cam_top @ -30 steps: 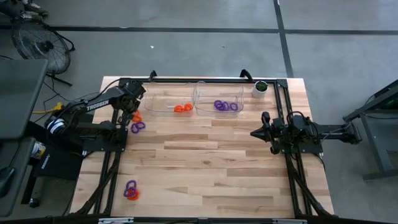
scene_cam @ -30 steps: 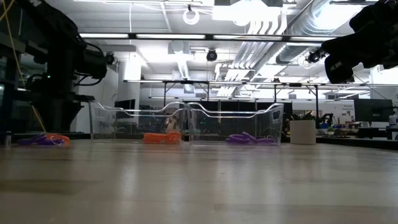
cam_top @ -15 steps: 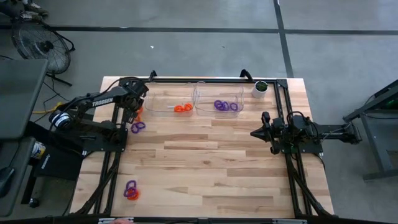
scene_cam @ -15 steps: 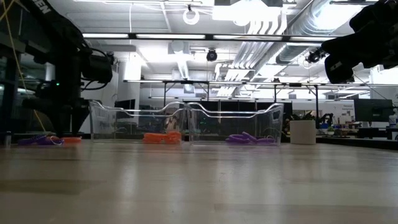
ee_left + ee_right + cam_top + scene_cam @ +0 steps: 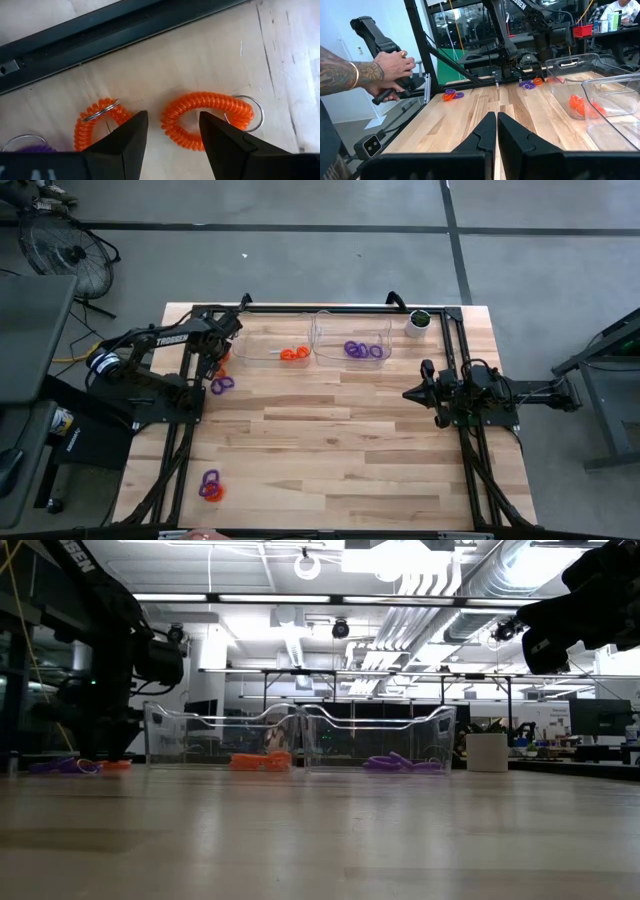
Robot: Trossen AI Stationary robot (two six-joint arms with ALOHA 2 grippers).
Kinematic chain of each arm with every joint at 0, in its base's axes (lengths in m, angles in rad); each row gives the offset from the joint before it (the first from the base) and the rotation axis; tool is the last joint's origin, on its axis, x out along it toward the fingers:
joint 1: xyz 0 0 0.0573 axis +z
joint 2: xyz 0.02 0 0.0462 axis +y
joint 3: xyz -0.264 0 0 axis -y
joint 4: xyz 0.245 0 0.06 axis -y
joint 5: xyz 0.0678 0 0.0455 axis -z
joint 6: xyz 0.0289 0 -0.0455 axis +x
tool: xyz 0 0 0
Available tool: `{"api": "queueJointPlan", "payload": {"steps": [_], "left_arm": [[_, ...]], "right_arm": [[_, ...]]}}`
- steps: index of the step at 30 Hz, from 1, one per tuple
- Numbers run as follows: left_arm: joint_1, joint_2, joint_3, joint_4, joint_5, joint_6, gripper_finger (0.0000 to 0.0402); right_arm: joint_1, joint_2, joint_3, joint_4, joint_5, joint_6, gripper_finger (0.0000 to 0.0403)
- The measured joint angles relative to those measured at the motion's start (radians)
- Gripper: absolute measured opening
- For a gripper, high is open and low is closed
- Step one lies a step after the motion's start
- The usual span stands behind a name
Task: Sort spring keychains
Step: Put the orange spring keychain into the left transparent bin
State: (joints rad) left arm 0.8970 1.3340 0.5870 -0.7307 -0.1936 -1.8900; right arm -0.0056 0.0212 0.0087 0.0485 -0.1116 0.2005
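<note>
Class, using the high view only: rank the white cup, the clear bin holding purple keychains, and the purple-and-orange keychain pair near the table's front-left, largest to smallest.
1. Clear bin
2. Keychain pair
3. White cup, looking close in size to the pair, so the last two places are unsure.

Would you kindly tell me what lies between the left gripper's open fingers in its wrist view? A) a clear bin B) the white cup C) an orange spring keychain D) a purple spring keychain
C: the left gripper stands open over an orange spring keychain lying on the wooden table.
</note>
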Motion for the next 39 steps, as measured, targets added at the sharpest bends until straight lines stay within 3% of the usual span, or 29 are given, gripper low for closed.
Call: {"api": "queueJointPlan", "payload": {"steps": [11, 22, 39], "left_arm": [[0.000, 0.030, 0.001, 0.009, 0.000, 0.028, 0.0166], [0.000, 0.031, 0.000, -0.017, -0.008, -0.054, 0.0012], [0.001, -0.061, -0.005, -0.004, -0.072, -0.079, 0.0003]], "right_arm": [[0.000, 0.000, 0.000, 0.000, 0.000, 0.000, 0.0012], [0.000, 0.000, 0.000, 0.000, 0.000, 0.000, 0.0012], [0.000, 0.000, 0.000, 0.000, 0.000, 0.000, 0.0012]]}}
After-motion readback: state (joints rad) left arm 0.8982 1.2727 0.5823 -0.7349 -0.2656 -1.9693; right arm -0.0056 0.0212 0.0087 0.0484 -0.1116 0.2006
